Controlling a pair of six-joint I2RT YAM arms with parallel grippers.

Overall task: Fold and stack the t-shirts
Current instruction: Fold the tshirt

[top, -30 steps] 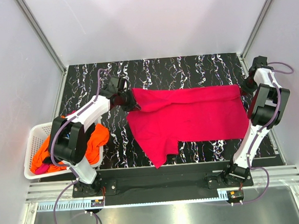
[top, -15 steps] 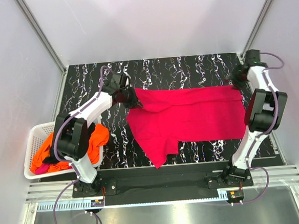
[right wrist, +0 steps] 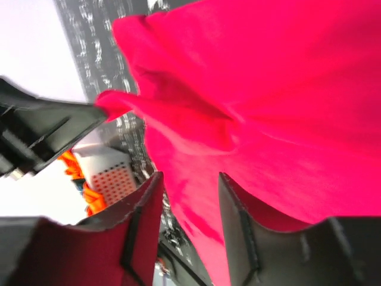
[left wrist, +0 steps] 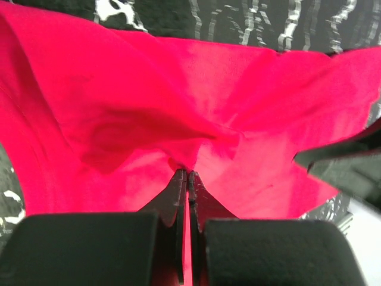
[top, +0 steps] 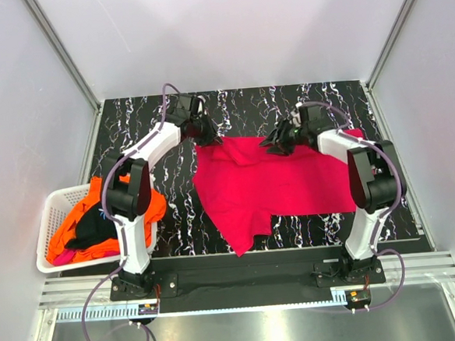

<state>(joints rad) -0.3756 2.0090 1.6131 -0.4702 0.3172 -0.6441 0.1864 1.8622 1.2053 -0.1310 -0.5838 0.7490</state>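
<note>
Left gripper: fingers pressed together on a bunched fold of the magenta-red t-shirt at its far-left corner, with the cloth drawn into ridges toward the pinch.
Right gripper: fingers apart over the shirt's far edge near its middle. Red cloth shows in the gap, but contact cannot be told.
Magenta-red t-shirt: spread mostly flat across the middle of the black marbled table, one flap reaching toward the near edge.
Basket: white, slatted, at the table's left side beside the left arm.
Basket contents: orange t-shirt spilling over the rim, black t-shirt heaped on it.
</note>
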